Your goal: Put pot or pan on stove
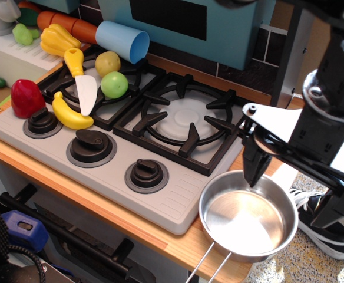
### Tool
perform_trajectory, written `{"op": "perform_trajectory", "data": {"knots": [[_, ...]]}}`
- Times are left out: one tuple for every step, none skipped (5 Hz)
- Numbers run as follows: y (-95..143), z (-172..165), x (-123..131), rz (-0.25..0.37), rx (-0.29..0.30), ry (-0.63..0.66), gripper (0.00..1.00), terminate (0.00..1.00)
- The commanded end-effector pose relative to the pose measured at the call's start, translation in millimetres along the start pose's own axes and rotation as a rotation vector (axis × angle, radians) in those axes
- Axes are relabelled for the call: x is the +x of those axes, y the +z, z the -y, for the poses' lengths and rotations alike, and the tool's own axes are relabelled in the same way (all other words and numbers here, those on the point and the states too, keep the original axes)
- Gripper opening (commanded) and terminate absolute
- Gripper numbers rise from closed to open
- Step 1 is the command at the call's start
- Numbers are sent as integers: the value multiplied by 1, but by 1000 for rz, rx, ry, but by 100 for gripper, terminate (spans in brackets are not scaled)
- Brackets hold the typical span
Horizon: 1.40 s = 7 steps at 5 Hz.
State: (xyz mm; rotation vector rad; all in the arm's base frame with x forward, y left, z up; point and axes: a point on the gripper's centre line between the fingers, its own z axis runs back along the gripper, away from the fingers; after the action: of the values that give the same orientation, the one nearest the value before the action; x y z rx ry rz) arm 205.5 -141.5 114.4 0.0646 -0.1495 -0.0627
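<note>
Your saucepan (247, 223) sits on the desk (131, 227) edge, touching the stove's (178, 203) front right corner; your claw (255, 168) dips over its far rim, fingers' spacing can't be told

Saucepan (247, 221), lower right: polished steel, mirror-bright, thin wire handle. Stove (178, 197): matt light-grey plastic, fine ribbing; grates (187, 118) matt black. Counter (101, 206): smooth wood. Blue cup (122, 40), upper left: smooth plastic. Banana (70, 113): glossy yellow plastic.
</note>
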Motion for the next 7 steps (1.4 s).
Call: {"op": "perform_trajectory", "data": {"knots": [[0,0,0,0,0,0,100,0],[-14,3,0,6,-54,-11,100,0],[-32,3,3,32,-105,-14,100,0],[-47,4,3,27,-129,-40,100,0],[-60,1,2,22,-135,-72,100,0],[-70,2,-1,23,-151,-84,100,0],[-78,0,-2,-19,-146,-117,100,0]]}}
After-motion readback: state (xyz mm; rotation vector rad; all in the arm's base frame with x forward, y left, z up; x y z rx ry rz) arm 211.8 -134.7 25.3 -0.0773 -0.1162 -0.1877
